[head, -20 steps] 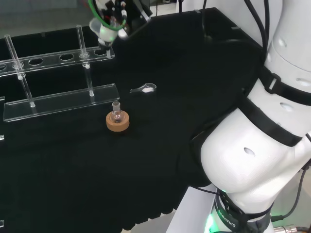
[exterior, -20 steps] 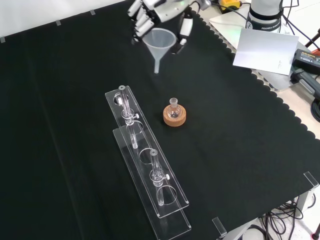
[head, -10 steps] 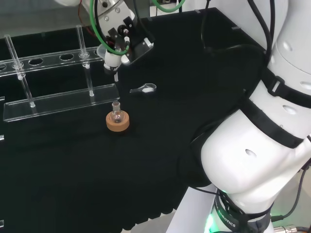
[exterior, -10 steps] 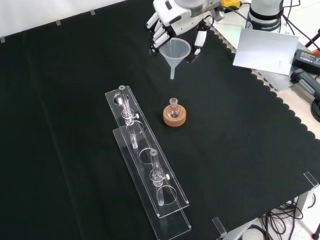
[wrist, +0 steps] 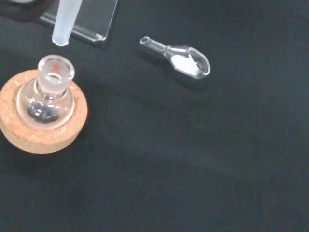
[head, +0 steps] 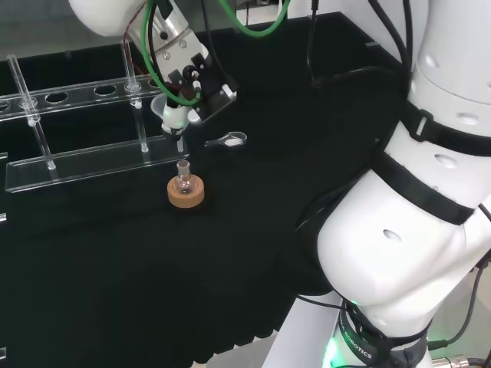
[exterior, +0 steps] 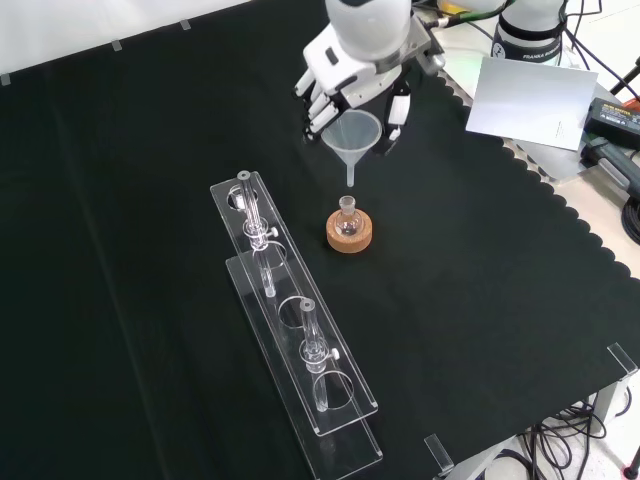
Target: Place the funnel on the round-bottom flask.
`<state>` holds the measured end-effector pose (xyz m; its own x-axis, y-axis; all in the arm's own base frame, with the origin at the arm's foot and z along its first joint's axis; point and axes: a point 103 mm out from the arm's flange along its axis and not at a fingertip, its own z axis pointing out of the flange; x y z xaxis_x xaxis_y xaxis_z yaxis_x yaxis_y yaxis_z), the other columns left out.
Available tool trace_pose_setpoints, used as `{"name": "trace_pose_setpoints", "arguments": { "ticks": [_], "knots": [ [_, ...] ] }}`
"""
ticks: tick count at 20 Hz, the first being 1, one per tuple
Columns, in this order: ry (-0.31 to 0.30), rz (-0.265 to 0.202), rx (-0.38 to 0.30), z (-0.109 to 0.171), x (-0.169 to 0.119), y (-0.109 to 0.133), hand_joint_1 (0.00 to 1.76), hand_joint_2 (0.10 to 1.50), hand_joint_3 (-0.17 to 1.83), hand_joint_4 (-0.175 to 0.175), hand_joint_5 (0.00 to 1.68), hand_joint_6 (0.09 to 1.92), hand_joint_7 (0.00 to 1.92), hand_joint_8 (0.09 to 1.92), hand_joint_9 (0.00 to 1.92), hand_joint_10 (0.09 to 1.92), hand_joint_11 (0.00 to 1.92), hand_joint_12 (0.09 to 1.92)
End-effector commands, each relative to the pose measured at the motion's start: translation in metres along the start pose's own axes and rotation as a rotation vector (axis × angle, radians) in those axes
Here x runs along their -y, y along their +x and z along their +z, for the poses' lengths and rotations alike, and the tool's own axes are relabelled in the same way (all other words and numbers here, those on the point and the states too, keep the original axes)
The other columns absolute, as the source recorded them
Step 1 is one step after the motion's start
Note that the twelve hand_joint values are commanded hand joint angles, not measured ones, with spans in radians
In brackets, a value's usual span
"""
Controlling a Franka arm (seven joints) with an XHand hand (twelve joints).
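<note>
Partly, fingers (exterior: 318, 100) hide funnel (exterior: 351, 135) rim.

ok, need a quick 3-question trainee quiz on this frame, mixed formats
1. True or false: the clear plastic funnel already sits in the neck of the small round-bottom glass flask.
2. What does the flask rest on? A) red ribbed ring B) round cork ring C) bare cloth
3. Fill in: the black and white hand is shut on the ____.

Key
1. False: the spout tip hangs just above the neck, apart from it.
2. B, the round cork ring.
3. funnel
</note>
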<state>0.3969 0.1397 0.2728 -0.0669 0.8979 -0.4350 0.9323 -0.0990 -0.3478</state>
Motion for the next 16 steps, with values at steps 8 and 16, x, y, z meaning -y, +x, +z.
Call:
{"name": "trace_pose_setpoints", "arguments": {
  "ticks": [8,16],
  "knots": [
    [0.016,-0.009,-0.01,0.02,-0.015,0.007,0.76,0.76,0.47,0.013,0.76,0.76,0.84,0.69,1.02,0.42,0.62,1.28],
    [0.025,-0.018,-0.007,0.033,-0.024,0.008,0.77,0.76,0.48,0.011,0.76,0.76,0.83,0.7,1.02,0.43,0.62,1.29]
  ]
}}
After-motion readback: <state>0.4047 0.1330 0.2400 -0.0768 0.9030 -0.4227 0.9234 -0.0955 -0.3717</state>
